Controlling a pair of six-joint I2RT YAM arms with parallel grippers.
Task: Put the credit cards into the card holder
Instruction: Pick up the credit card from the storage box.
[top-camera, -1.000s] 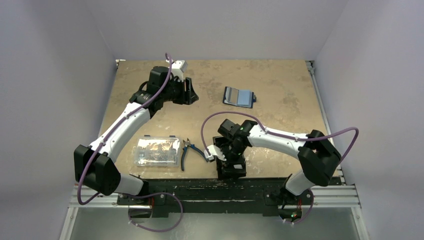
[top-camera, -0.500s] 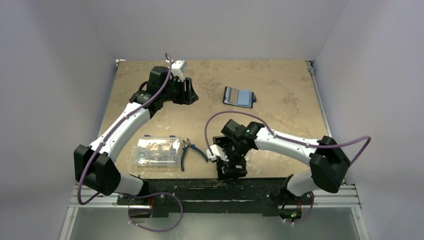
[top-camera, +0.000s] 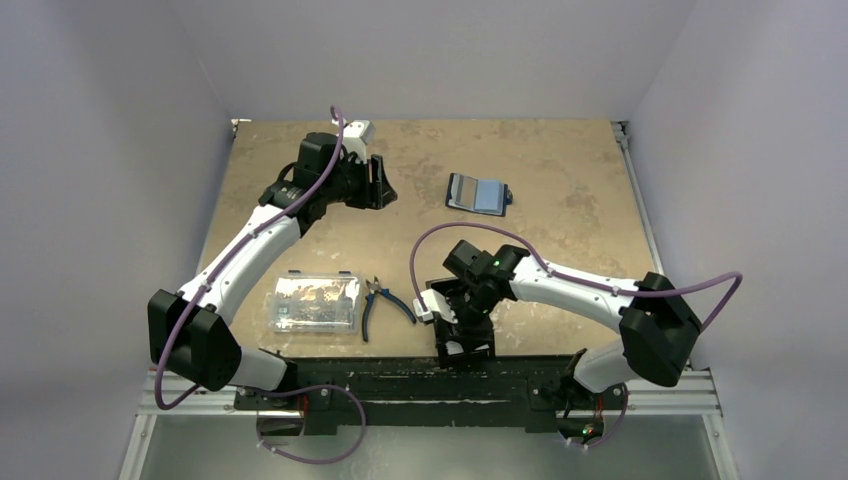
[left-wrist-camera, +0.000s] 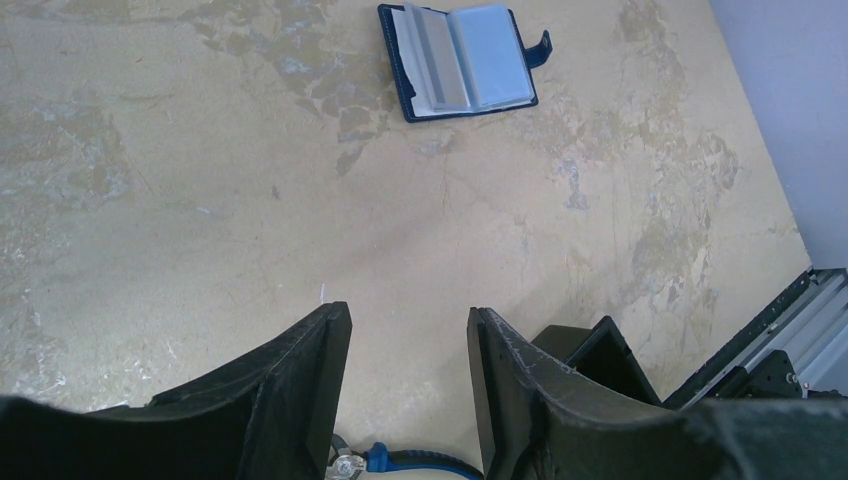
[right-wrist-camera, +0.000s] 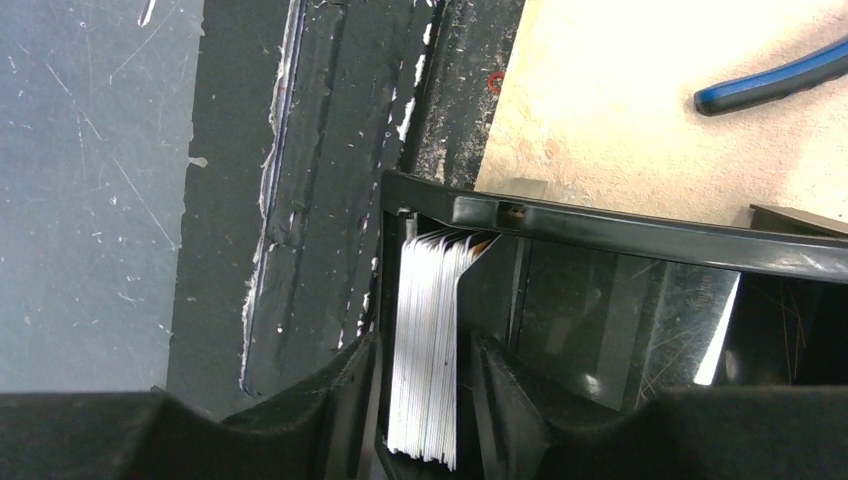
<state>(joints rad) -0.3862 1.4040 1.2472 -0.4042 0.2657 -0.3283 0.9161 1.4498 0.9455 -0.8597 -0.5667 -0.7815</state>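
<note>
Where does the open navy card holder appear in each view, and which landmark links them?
Top external: card holder lies open, upper middle, slightly right of centre.
Left wrist: top edge, right of centre.
Right wrist: not in it.
Shared landmark: blue-handled pliers, low centre in top external, bottom edge in left wrist, upper right in right wrist.

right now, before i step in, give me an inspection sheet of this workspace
surface: worn tan tabletop, stained
job's things: navy blue folding card holder lies open, far side; white plastic cards stand on edge in black open-topped tray, near edge
clutter: clear plastic box; blue-handled pliers
grippers: left claw open, empty, above table; right claw straddles the cards, grip unclear
cables: purple cables loop off both arms; no snag seen
surroundings: pale walls on three sides
</note>
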